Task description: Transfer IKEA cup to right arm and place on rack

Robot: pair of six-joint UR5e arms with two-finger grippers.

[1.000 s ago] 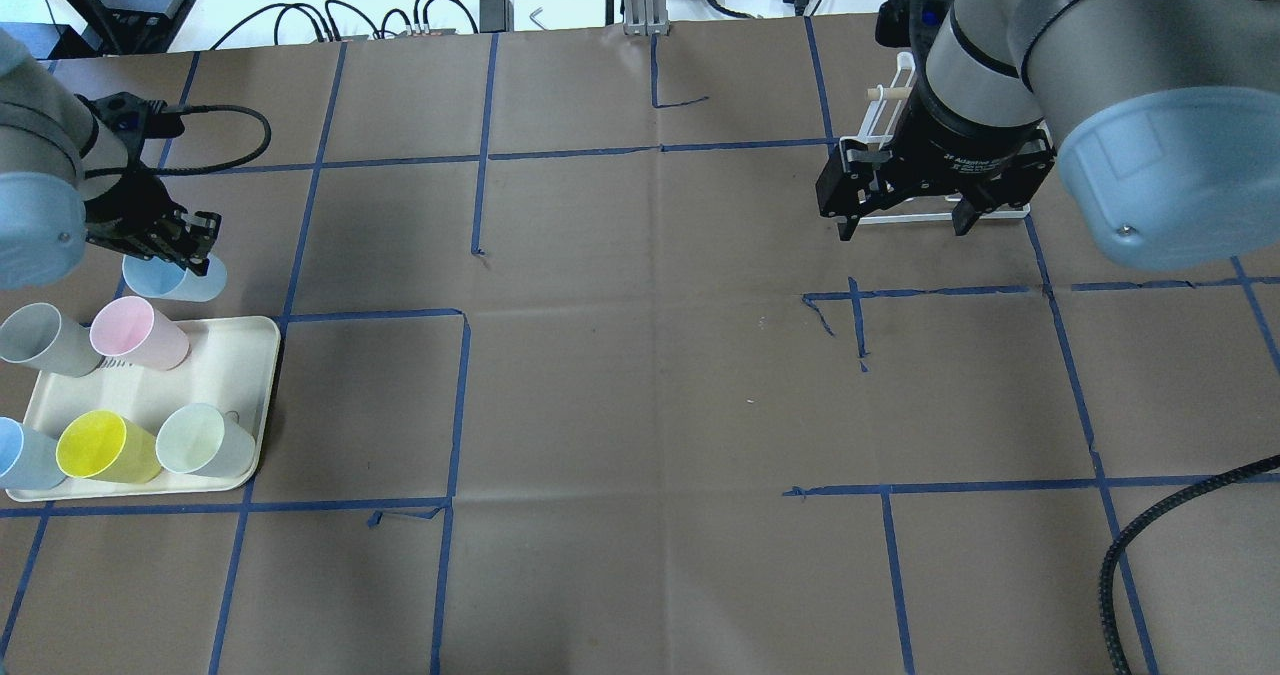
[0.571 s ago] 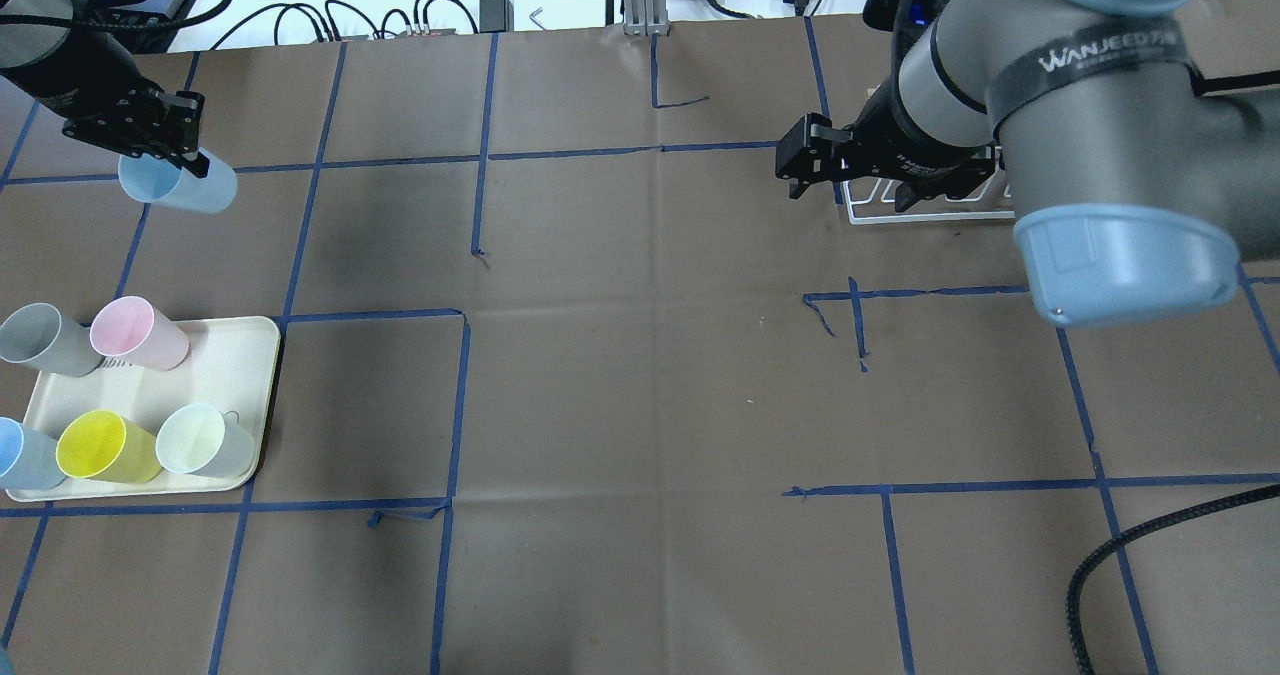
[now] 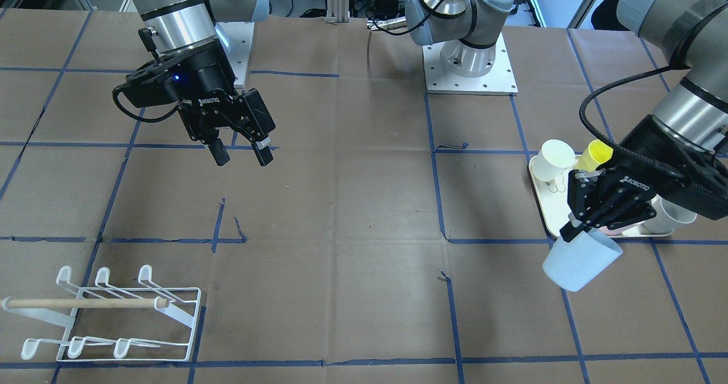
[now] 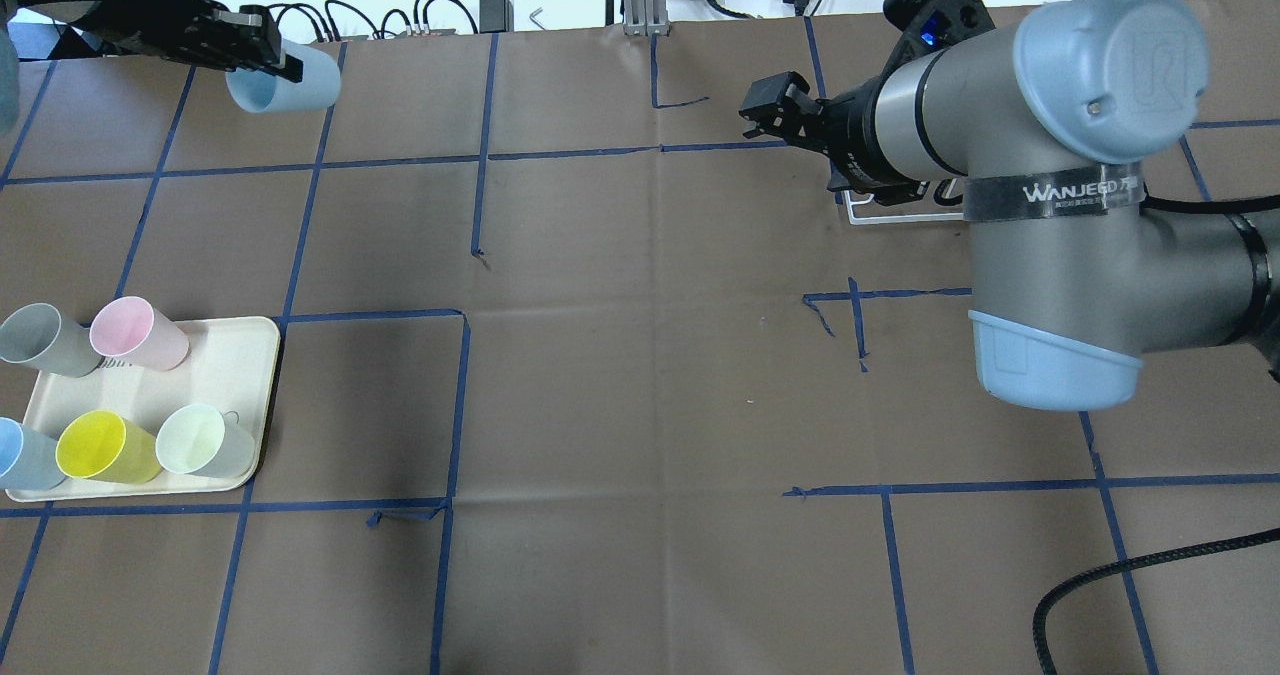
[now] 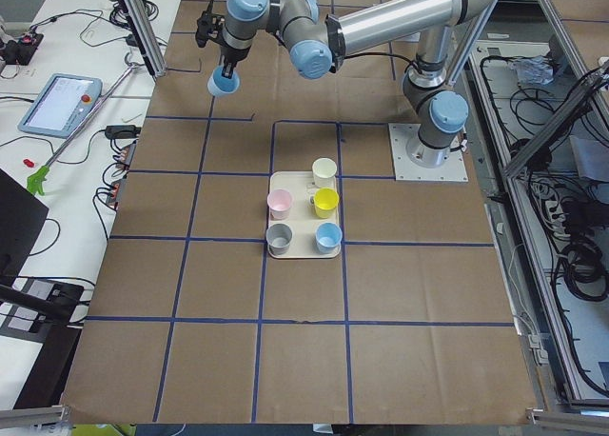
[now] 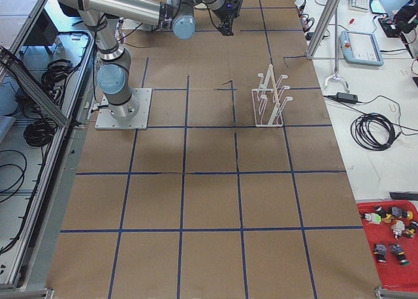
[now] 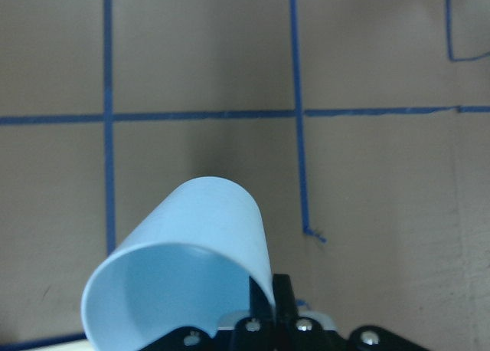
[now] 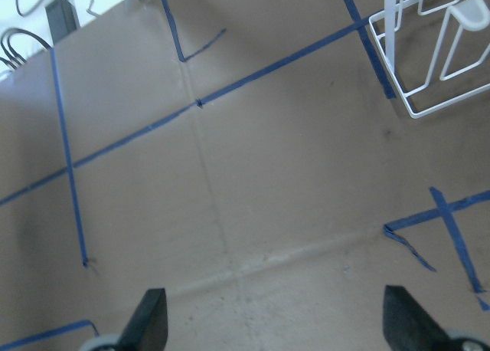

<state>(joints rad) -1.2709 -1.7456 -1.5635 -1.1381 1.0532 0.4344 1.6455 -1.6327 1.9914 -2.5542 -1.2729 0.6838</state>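
Observation:
My left gripper [image 4: 272, 59] is shut on the rim of a light blue cup [image 4: 285, 83] and holds it tilted in the air over the far left of the table. The cup also shows in the front view [image 3: 580, 262], the left side view [image 5: 225, 82] and the left wrist view [image 7: 191, 251]. My right gripper [image 3: 239, 156] is open and empty, in the air left of the white wire rack [image 3: 108, 316]. In the overhead view the rack [image 4: 890, 213] is mostly hidden behind my right arm. It shows at the top right of the right wrist view [image 8: 429, 52].
A cream tray [image 4: 245, 355] at the near left holds several cups: grey [image 4: 40, 340], pink [image 4: 135, 333], yellow [image 4: 105, 447], pale green [image 4: 205, 440], and another blue one [image 4: 22, 455]. Cables and tools lie beyond the far table edge.
My left gripper has carried the blue cup up from beside the tray toward the far edge and to the right. My right arm has swung left, away from the rack.

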